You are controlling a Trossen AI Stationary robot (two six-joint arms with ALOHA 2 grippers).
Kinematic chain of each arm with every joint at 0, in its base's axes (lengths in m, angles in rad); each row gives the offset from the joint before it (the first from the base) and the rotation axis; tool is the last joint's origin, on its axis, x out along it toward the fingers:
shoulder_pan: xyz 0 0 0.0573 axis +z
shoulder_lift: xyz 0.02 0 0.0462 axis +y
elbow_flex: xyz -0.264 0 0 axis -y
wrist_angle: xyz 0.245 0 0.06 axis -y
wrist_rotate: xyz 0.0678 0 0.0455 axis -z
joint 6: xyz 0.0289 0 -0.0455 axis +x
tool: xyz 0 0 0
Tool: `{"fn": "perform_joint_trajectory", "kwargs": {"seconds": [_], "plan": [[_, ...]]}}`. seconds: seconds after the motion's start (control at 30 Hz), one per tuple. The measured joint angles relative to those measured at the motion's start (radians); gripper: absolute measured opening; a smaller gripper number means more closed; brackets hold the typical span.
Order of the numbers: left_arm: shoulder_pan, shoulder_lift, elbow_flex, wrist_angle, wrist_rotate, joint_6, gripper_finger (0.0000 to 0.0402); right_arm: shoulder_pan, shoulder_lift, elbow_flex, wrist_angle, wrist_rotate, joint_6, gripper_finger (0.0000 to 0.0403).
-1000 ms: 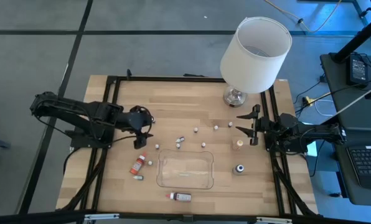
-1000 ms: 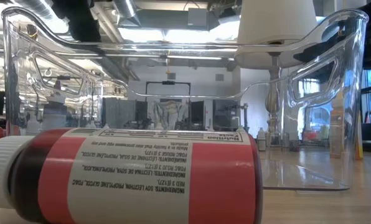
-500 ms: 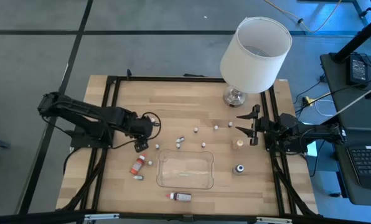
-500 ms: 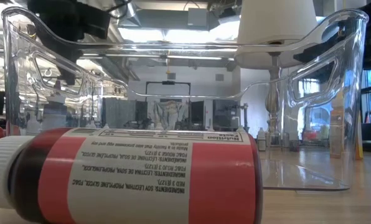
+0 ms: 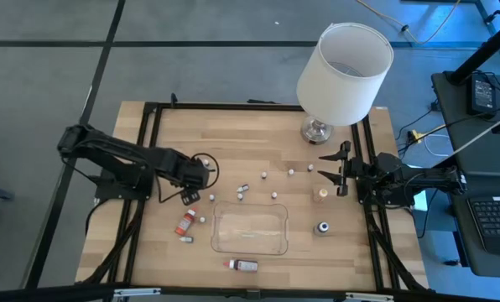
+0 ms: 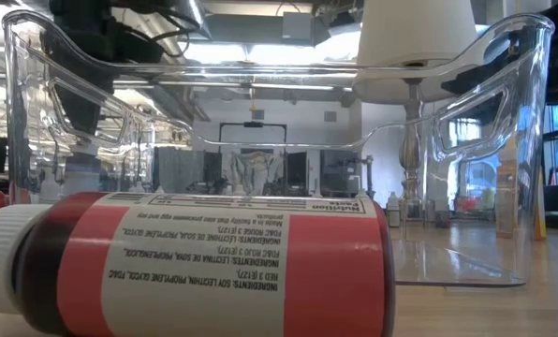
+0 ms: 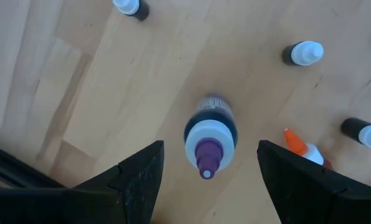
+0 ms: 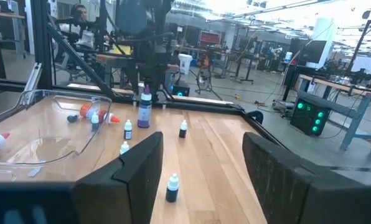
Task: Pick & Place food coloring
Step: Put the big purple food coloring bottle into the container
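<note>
A dark blue food coloring bottle (image 7: 209,134) with a white cap and purple tip stands upright on the wooden table; it also shows in the right wrist view (image 8: 144,111). My left gripper (image 7: 207,186) hangs open above it, pointing down, with one finger on either side and clear of the bottle. An orange-red bottle (image 5: 185,222) lies nearer the front. A red bottle (image 5: 243,265) lies on its side in front of the clear tray (image 5: 250,228). My right gripper (image 5: 334,172) waits open and level at the table's right edge.
Several tiny white-capped bottles (image 5: 265,176) are scattered over the middle of the table. A lamp with a white shade (image 5: 342,63) stands at the back right. Two upright food coloring bottles stand right of the tray.
My left gripper has come down and toward the table's near edge, tipping from a slant to point straight down over the upright blue bottle. Its fingers stay open. No bottle has moved.
</note>
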State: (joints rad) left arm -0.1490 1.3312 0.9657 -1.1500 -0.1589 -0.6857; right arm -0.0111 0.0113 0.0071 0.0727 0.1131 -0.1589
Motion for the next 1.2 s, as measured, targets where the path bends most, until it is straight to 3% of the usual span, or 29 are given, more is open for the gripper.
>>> {"fn": "perform_joint_trajectory", "kwargs": {"seconds": [0.5, 0.93, 1.2], "plan": [[0.0, 0.05, 0.0, 0.004, 0.026, 0.0, 0.0246, 0.0, 0.0, 0.0, 0.0, 0.0, 0.0, 0.0223], [0.0, 0.049, 0.0, 0.005, 0.026, 0.0, 0.0165, 0.0, 0.0, 0.0, 0.0, 0.0, 0.0, 0.0223], [0.0, 0.049, 0.0, 0.006, 0.026, 0.015, 0.0137, 0.0, 0.0, 0.0, 0.0, 0.0, 0.0, 0.0223]]}}
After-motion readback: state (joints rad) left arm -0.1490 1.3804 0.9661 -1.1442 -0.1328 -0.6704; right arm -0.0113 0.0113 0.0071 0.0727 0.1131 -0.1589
